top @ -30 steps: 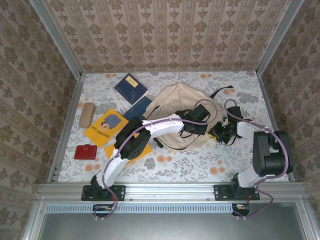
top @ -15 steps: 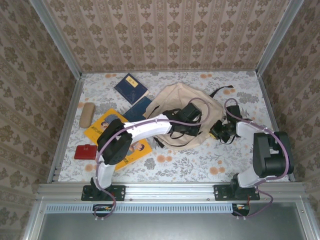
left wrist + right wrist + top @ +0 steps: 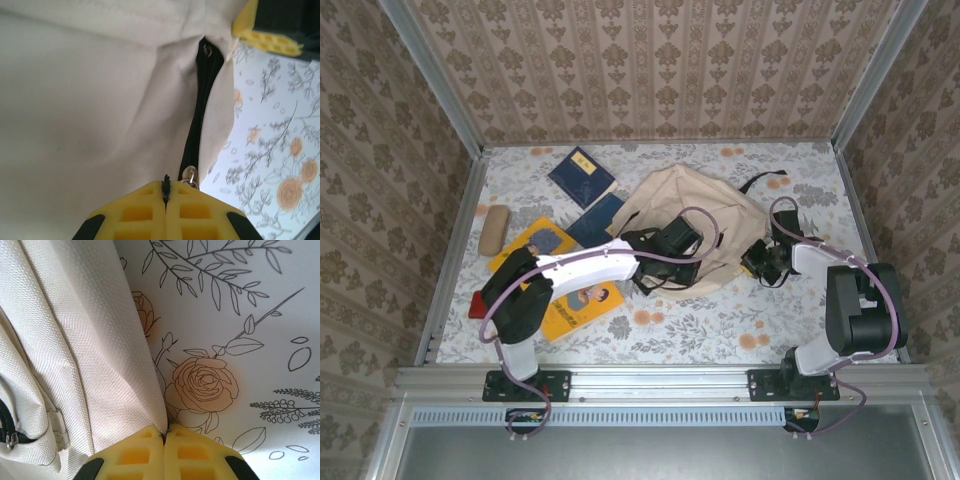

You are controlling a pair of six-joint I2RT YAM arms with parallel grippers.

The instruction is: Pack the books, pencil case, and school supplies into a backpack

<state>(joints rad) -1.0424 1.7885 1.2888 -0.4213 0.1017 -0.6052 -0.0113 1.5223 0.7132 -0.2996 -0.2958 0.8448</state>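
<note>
Nearest the arm bases, a yellow book lies flat on the floral tablecloth, partly under the left arm. A small red wallet-like item peeks out just to its left.

Next comes the left gripper, lying on the near side of the backpack. Its yellow pads are pressed tight together, and a thin black pull tab sticks out from between them. The metal slider sits just beside the pads, at the lower end of the black zip, which runs up across the cream fabric.

The right gripper is at the backpack's right edge, low over the tablecloth, pads closed flat against each other. The fabric edge runs straight down into the seam between them, so it seems to have a fold of the bag nipped, though the contact itself is hidden.

The backpack lies slumped on the middle of the table, black straps trailing at its far right.

To the left, a second yellow book overlaps the first, and the tan pencil case lies beside it near the table's left edge. One navy book touches the backpack's left side. The other navy book lies farthest back, apart from the bag.
</note>
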